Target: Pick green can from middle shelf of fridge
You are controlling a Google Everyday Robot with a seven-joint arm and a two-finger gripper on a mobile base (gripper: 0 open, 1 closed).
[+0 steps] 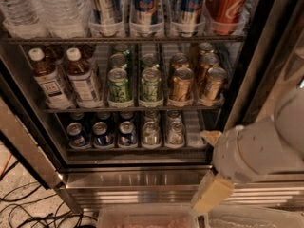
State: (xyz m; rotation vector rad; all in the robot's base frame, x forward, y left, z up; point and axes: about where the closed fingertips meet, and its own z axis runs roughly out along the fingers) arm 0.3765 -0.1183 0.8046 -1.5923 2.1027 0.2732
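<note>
Claw hangs below-right of green can.

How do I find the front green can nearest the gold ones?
The pale gripper hangs lower right of the steel-framed fridge. Find its wire middle shelf. The short green aluminium can is the front one with a gold-bronze can beside it.

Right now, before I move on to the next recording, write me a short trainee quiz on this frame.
1. True or false: the gripper is inside the fridge.
2. On the middle shelf, what stands just right of the green cans? A bottles, B gold cans, C blue cans.
3. Green cans fill ___ lanes.
Key: 1 false, it hangs low right, outside. 2 B, gold cans. 3 two.
</note>
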